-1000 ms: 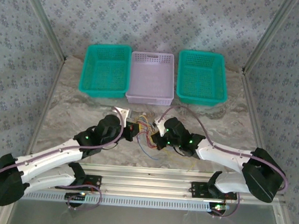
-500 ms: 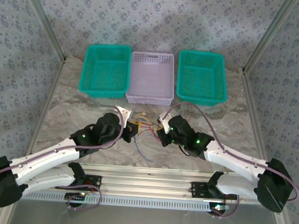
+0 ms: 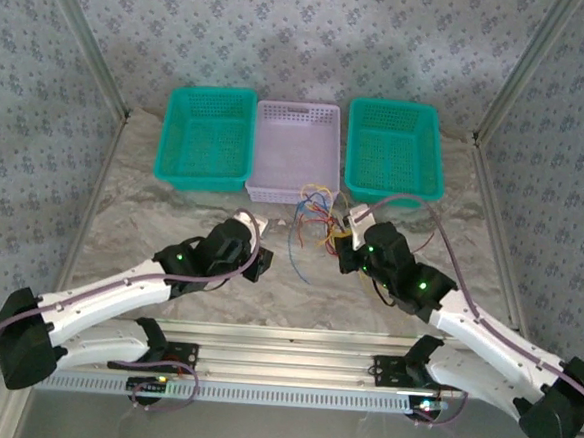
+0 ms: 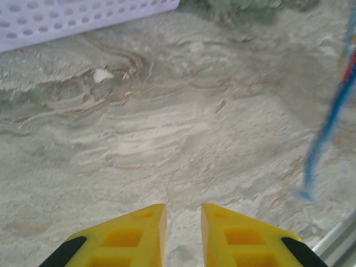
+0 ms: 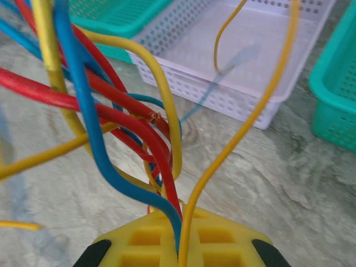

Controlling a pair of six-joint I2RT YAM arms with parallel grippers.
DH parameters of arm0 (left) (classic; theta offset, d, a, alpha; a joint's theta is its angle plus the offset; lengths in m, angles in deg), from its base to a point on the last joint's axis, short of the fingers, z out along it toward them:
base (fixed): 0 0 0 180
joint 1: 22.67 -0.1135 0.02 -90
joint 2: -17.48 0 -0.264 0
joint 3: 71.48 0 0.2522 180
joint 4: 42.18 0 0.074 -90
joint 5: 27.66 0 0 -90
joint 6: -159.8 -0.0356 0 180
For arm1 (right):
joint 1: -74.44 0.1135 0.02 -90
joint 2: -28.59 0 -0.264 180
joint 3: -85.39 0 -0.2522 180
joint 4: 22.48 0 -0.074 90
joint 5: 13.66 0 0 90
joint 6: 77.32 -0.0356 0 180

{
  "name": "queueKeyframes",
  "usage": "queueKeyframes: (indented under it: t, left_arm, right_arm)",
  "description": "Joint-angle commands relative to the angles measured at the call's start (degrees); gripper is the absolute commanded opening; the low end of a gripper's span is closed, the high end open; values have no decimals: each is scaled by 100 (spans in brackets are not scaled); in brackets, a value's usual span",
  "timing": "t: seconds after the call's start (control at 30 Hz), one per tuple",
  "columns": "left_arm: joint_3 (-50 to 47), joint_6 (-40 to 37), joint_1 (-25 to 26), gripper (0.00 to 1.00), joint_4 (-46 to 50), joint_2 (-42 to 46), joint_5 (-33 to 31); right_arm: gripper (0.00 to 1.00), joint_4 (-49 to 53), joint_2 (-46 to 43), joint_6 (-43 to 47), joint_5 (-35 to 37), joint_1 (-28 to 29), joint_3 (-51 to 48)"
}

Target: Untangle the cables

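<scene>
Since the cables (image 3: 314,221) are thin but hold their bends and loops in the air, some stiffness is to be expected of them. Any strand that is lifted is likely to swing and drag its neighbours with it.

The bundle is held up over the table (image 3: 150,239) by the right gripper (image 3: 345,245), just near of the gap between the lavender basket (image 3: 292,194) and the right-hand teal basket (image 3: 392,196). In the right wrist view, red, blue and yellow strands are seen coming out from between the pressed-together yellow fingers (image 5: 139,242). They are looped over one another just beyond the tips.

To the left, the left gripper (image 3: 261,267) is kept low and clear of the bundle. Its jaws are parted by a narrow gap and nothing is held between them.

The insulation looks smooth, so a loose pinch is judged likely to slip. A hard tug, however, would probably tighten the crossings.

A free end is therefore judged the best place to take hold. The blue strand (image 4: 328,130) hanging down toward the table on the left of the bundle is one such end, and it should be drawn away gently rather than seized at the knot.
</scene>
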Motion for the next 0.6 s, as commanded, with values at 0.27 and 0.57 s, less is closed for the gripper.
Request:
queueKeyframes:
  t: [0.27,0.57]
  left_arm:
    - [-712,682,59,37,-1119,995,544]
    - [-1712,1782,48,55,-2648,1747,828]
  right_arm:
    - [0,-407,-76,-104,-1240,-194,-26]
    - [0,-781,25,-398,-1893,-434,-176]
